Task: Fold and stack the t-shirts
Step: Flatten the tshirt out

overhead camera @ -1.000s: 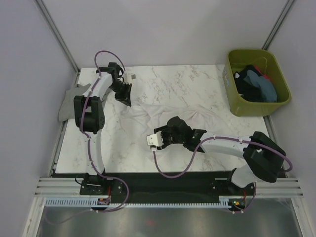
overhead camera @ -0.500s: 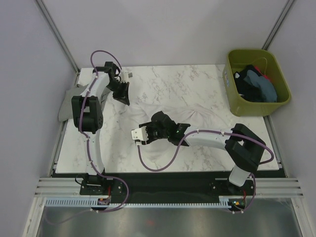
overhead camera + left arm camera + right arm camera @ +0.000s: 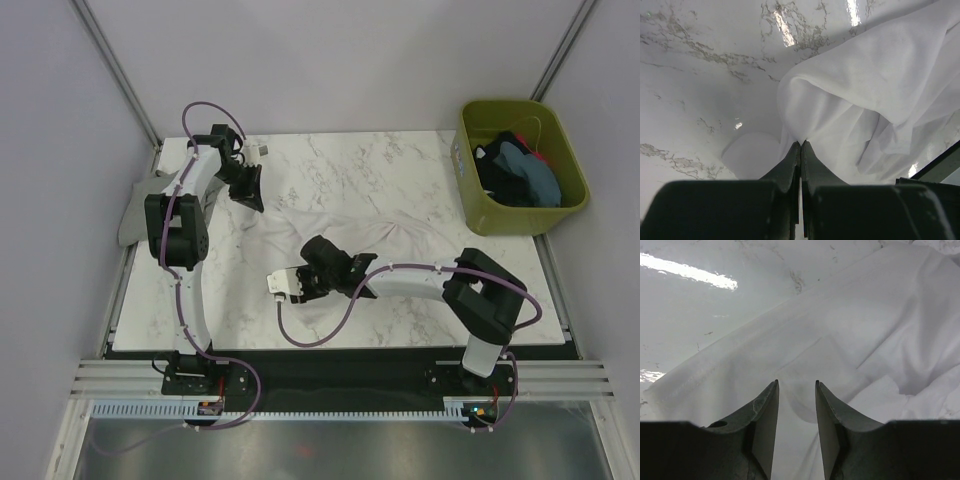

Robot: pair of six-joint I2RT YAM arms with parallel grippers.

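A large white t-shirt (image 3: 330, 228) lies crumpled across the middle of the marble table (image 3: 340, 160). My left gripper (image 3: 251, 199) is at the shirt's far left corner and shut on a pinch of its cloth, seen bunching at the tips (image 3: 800, 143) in the left wrist view. My right gripper (image 3: 343, 277) hangs low over the near part of the same shirt (image 3: 850, 340). Its jaws stand apart (image 3: 796, 383), with flat white cloth below them and nothing gripped. A grey t-shirt (image 3: 135, 212) droops off the table's left edge.
An olive-green bin (image 3: 468, 195) stands off the table's back right corner, holding dark and blue-teal shirts (image 3: 520, 170). Bare marble lies behind the white shirt and along the near left. The right arm's cable (image 3: 320, 335) loops over the table's front edge.
My right arm has swung left across the white shirt and its jaws have narrowed. My left gripper barely moved, still holding the cloth.
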